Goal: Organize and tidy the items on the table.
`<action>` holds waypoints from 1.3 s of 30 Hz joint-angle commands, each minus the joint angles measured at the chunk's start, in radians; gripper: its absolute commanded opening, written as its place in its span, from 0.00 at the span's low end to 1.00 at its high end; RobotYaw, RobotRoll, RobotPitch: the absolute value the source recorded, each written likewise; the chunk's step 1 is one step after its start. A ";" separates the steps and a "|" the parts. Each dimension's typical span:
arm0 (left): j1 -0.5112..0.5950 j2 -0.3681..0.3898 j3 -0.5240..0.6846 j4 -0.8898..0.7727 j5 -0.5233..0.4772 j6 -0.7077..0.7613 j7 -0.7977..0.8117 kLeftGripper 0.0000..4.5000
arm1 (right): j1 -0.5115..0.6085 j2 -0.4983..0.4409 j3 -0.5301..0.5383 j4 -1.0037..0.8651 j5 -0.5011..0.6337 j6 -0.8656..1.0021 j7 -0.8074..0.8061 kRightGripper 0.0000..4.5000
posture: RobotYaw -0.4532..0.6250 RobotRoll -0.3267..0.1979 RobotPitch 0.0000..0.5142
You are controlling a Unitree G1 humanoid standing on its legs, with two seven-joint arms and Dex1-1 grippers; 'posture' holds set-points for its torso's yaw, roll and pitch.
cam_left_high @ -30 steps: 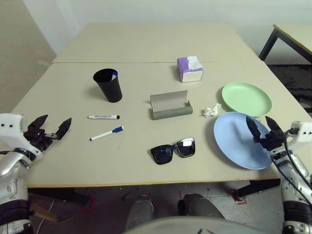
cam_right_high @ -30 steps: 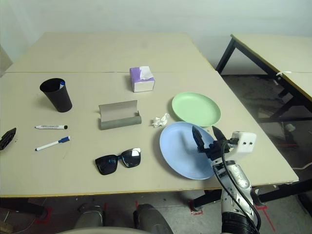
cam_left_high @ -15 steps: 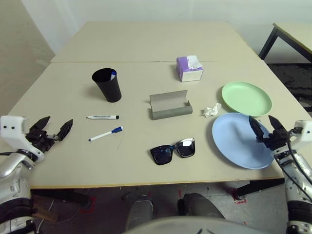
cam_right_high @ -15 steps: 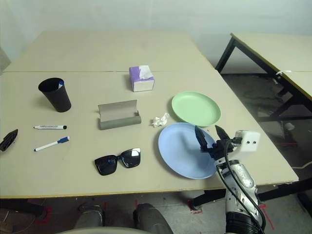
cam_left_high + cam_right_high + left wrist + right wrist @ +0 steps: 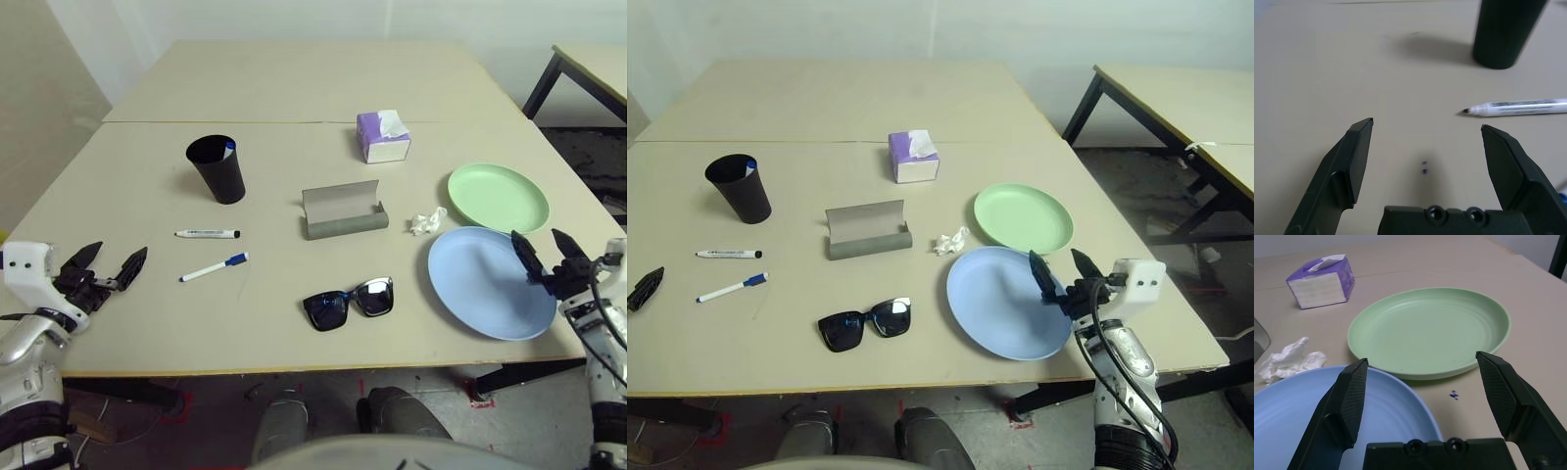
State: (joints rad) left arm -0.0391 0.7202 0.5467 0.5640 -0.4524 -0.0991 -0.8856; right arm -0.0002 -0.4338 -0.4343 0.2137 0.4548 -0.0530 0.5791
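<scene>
Markers lie on the left half of the counter [image 5: 294, 88], and that is what the coming move seems to turn on: the black-capped marker [image 5: 207, 234] and, just nearer, the blue-capped marker [image 5: 214, 267] both sit to the right of and a little farther than the left claw [image 5: 106, 271], which hovers at the near left edge with its fingers spread wide and nothing between them. The black-capped one runs almost straight left to right; the blue-capped one is slanted, its cap end farther and to the right. Beyond them stands a black cup [image 5: 217, 169] with something blue inside it. The left arm is plainly the nearer one for either marker. The right claw [image 5: 548, 258] is likewise spread and empty, poised over the near right rim of the light blue plate [image 5: 480, 284], with the light green plate [image 5: 496, 198] just beyond it and touching or nearly touching it. A crumpled tissue [image 5: 425, 223] lies just left of where the plates meet. Mid-counter, the grey glasses case [image 5: 342, 211] stands open, with the black sunglasses [image 5: 349, 302] nearer and well apart from it; the purple tissue box [image 5: 382, 137] sits farther back. Nothing appears to be tidied yet, as I judge it.
</scene>
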 commanded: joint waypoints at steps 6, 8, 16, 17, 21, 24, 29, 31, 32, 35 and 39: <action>-0.032 0.078 -0.059 -0.061 -0.078 0.064 -0.318 0.99 | -0.003 -0.031 -0.026 0.044 0.010 0.004 0.025 1.00 | 0.38 0.62 0.16; -0.058 0.108 -0.085 -0.052 -0.076 0.072 -0.397 0.99 | -0.007 -0.032 -0.026 0.045 0.010 0.003 0.024 1.00 | 0.37 0.62 0.15; -0.151 0.159 -0.190 -0.043 -0.044 0.019 -0.616 0.99 | 0.004 -0.027 -0.032 0.030 0.014 0.000 0.020 1.00 | 0.35 0.62 0.12; -0.159 0.160 -0.205 -0.061 -0.045 0.023 -0.636 0.99 | 0.007 -0.027 -0.033 0.026 0.015 0.000 0.020 1.00 | 0.35 0.62 0.12; -0.171 0.152 -0.263 -0.148 -0.043 0.002 -0.700 0.99 | 0.020 -0.032 -0.041 0.013 0.017 0.001 0.018 1.00 | 0.33 0.62 0.10; -0.151 0.137 -0.303 -0.253 -0.070 0.015 -0.726 0.99 | 0.040 -0.038 -0.048 -0.016 0.019 0.007 0.015 1.00 | 0.32 0.62 0.10; -0.192 0.115 -0.334 -0.247 -0.064 0.008 -0.727 0.99 | 0.094 -0.055 -0.063 -0.090 0.021 0.051 -0.013 1.00 | 0.30 0.62 0.09; -0.229 0.104 -0.343 -0.200 -0.047 -0.006 -0.722 0.99 | 0.134 -0.071 -0.066 -0.172 0.021 0.107 -0.032 1.00 | 0.29 0.62 0.10; -0.248 0.099 -0.348 -0.174 -0.039 -0.013 -0.720 0.99 | 0.161 -0.090 -0.070 -0.235 0.020 0.157 -0.050 1.00 | 0.28 0.62 0.10; -0.294 0.087 -0.359 -0.105 -0.017 -0.037 -0.719 0.99 | 0.248 -0.161 -0.114 -0.439 0.084 0.362 -0.089 1.00 | 0.27 0.62 0.10; -0.333 0.069 -0.366 -0.037 0.003 -0.062 -0.715 0.99 | 0.372 -0.263 -0.219 -0.630 0.191 0.610 -0.098 1.00 | 0.25 0.62 0.11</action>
State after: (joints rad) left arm -0.3648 0.7976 0.1945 0.5019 -0.4682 -0.1439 -1.6006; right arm 0.3462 -0.6845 -0.6180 -0.3581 0.5935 0.4594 0.4820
